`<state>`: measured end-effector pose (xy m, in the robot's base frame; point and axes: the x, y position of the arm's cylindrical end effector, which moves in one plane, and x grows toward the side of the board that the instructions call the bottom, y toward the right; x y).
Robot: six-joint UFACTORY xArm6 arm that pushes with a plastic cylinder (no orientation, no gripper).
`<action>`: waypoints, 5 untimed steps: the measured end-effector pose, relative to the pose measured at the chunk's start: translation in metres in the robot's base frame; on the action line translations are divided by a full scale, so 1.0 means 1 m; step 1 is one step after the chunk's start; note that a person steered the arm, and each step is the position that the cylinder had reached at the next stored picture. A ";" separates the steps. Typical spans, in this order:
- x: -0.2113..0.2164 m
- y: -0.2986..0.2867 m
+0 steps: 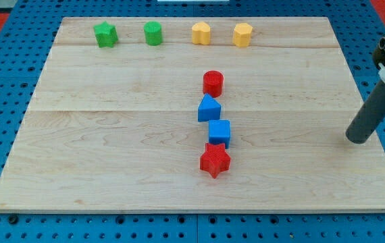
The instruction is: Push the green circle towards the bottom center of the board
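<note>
The green circle [152, 33] sits near the view's top, left of centre, on the wooden board [111, 135]. My tip [356, 140] is at the board's right edge, far to the right of and below the green circle, touching no block. A green star [105, 35] lies just left of the green circle.
A yellow heart [200, 33] and a yellow hexagon [242, 34] lie along the top, right of the green circle. A red circle [213, 83], a blue triangle [209, 109], a blue cube [219, 133] and a red star [215, 160] form a column at the centre.
</note>
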<state>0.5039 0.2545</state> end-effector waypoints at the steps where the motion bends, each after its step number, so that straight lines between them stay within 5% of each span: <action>1: -0.022 0.012; 4: -0.235 0.047; 5: -0.289 -0.011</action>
<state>0.2152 0.2438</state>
